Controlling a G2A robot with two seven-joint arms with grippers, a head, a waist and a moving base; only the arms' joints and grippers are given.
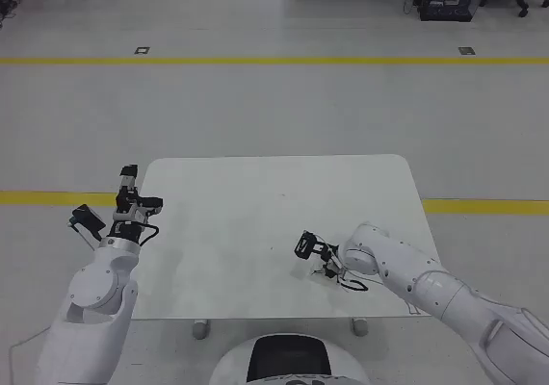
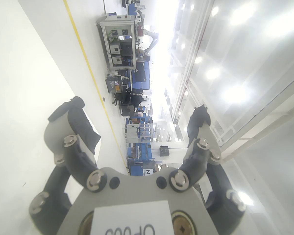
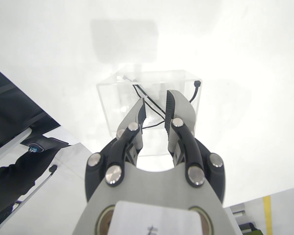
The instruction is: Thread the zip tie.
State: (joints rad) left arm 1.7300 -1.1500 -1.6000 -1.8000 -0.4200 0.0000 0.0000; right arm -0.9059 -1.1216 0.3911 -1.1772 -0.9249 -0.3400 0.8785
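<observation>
Left tool and right tool released, zip tie on white table, yellow-lined floor

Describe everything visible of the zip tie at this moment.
The zip tie is a thin, black, flexible-looking plastic strap. It lies curved and looped at a clear box, seen through its walls. Its small squarish head sits by one upper corner of the box, and the strap bends away from there. Strands cross in the gap of the open right claw. Whether the claw touches them, and whether this is one tie or several, cannot be told.
</observation>
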